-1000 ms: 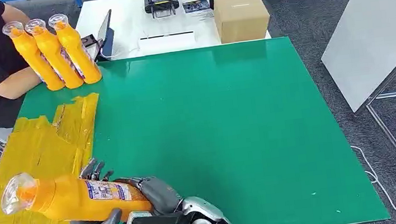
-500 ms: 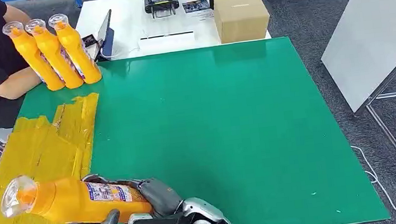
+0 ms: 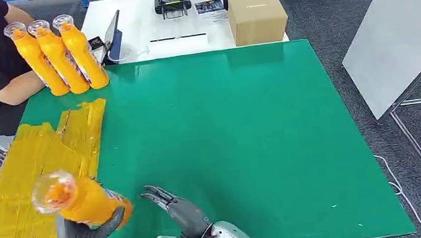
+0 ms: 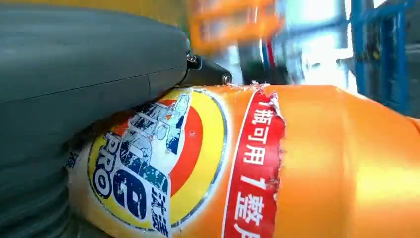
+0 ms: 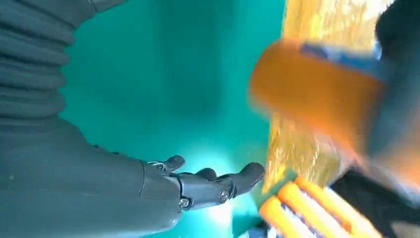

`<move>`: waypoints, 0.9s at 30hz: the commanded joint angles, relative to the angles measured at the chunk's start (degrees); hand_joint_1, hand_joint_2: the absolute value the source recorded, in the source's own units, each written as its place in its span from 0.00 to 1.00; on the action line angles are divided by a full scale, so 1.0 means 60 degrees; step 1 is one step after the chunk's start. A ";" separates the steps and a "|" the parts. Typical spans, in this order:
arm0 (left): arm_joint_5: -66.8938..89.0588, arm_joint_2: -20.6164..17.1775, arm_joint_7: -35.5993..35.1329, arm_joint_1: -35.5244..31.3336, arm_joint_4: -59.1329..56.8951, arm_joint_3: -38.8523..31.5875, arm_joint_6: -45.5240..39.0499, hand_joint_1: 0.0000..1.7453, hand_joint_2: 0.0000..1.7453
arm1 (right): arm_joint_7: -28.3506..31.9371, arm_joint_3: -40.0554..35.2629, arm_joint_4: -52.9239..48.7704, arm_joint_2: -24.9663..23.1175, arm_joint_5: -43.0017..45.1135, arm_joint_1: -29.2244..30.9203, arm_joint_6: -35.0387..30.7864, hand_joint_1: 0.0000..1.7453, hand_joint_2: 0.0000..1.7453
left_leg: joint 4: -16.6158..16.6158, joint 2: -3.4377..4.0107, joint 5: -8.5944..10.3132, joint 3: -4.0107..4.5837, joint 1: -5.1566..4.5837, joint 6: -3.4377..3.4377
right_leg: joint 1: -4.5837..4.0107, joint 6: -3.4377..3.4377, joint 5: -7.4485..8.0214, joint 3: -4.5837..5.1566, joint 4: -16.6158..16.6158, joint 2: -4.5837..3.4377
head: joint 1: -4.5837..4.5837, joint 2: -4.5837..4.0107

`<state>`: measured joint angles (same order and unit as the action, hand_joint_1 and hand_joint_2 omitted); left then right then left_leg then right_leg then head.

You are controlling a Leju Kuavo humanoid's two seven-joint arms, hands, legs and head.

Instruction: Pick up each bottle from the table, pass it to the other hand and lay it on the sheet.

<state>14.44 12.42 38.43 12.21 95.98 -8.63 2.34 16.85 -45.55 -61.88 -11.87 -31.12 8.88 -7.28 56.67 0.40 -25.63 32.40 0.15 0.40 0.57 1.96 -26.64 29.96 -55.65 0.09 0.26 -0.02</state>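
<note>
The left hand held an orange bottle near the table's 7 o'clock corner, with its thumb and fingers wrapped around the fat end. The bottle was tipped up, so its clear cap pointed up toward the camera. It was in the air over the edge where the yellow sheet met the green table. Up close, the bottle's label showed blue, red and yellow, and the grey thumb pressed against it. The right hand was just beside the bottle, at about 3 o'clock from it, over the green table. Its fingers were spread apart and it held nothing. Three more orange bottles stood close together at the table's 11 o'clock corner, next to a person's arm. Past the table's far edge, at 1 o'clock, a brown box sat on a white table.
</note>
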 commanded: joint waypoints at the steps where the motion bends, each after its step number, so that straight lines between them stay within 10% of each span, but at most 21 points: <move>1: 0.2798 -0.0894 -0.0187 -0.0765 -0.1129 -0.1151 -0.2304 1.00 1.00 | 0.0012 0.1018 -0.1662 0.0783 0.0021 -0.0574 0.0040 0.00 0.00 | -0.0013 -0.0018 0.0005 -0.0016 0.0006 -0.0003 | -0.0007 -0.0006 0.0002 -0.0022 0.0015 0.0015 | -0.0004 0.0000; 10: 0.8353 -0.1780 -0.1690 -0.0746 -0.2903 -0.1425 -0.6019 1.00 1.00 | 0.0404 0.1708 -0.2721 0.1355 0.0714 -0.0647 0.0184 0.00 0.00 | -0.0017 -0.0013 0.0002 -0.0028 0.0001 0.0000 | -0.0002 -0.0003 -0.0001 -0.0032 0.0017 0.0012 | 0.0000 0.0000; 27: 0.9999 -0.2373 -0.2556 -0.1076 -0.4693 -0.0910 -0.5932 1.00 1.00 | 0.0469 0.1610 -0.2504 0.1343 0.0823 -0.0317 0.0281 0.00 0.00 | -0.0013 -0.0019 -0.0001 -0.0033 0.0005 -0.0001 | -0.0007 -0.0005 -0.0005 -0.0041 0.0016 0.0016 | 0.0000 0.0000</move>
<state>73.85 -0.20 23.41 7.99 74.86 -15.78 -33.66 19.54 -36.39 -77.70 -5.35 -26.38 5.07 -5.99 56.66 0.38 -25.62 32.37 0.16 0.39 0.54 1.96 -26.64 29.92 -55.67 0.09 0.26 -0.02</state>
